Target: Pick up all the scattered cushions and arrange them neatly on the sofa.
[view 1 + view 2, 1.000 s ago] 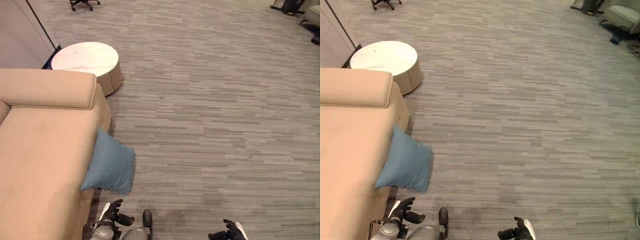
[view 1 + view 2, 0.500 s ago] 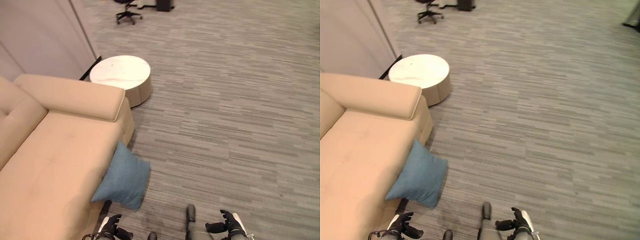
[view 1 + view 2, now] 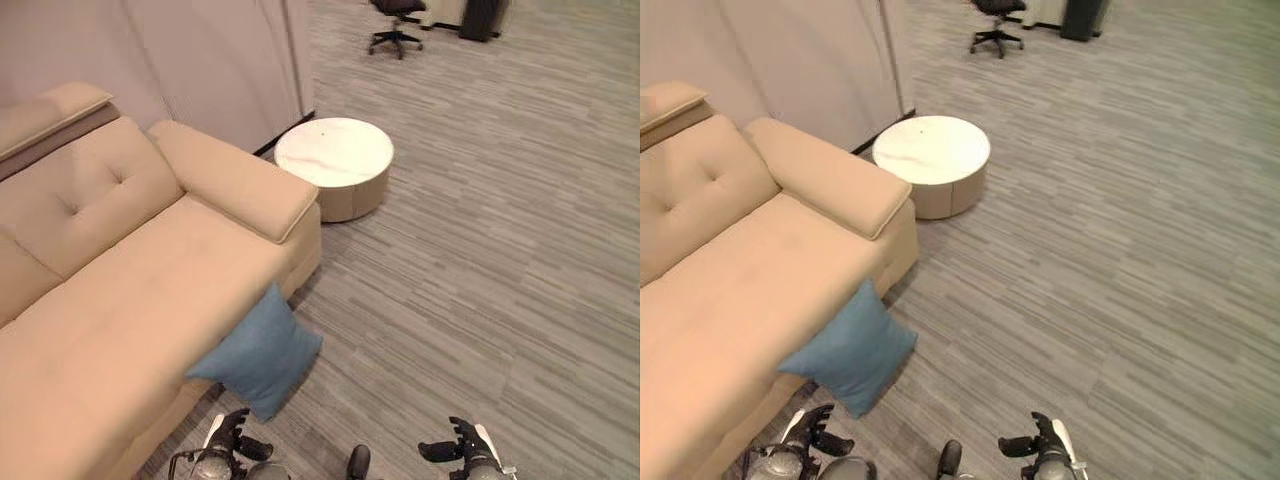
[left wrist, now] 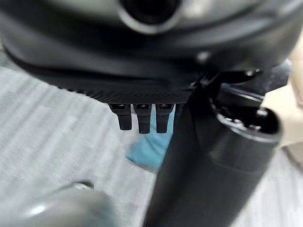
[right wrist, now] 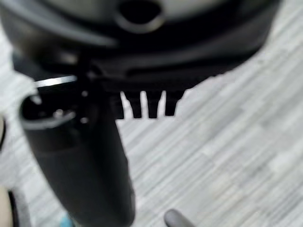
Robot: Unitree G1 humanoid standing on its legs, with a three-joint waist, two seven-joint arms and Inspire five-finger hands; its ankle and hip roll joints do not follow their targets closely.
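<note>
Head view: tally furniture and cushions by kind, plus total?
Cushion: 1, blue, leaning on the sofa front
Sofa: 1, beige
Round table: 1, white top
Office chair: 1, black
Total: 4

Grey striped carpet (image 3: 480, 260), round white table (image 3: 334, 160), office chair (image 3: 397, 25).

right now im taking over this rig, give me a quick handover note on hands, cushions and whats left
Left hand: low by the sofa's front, fingers relaxed, holding nothing.
Right hand: low over the carpet, open and empty too.
Blue cushion: on the floor, leaning against the front of the beige sofa.
Done: no cushion on the seat yet.
Left: pick up the blue cushion and set it neatly on the sofa.
</note>
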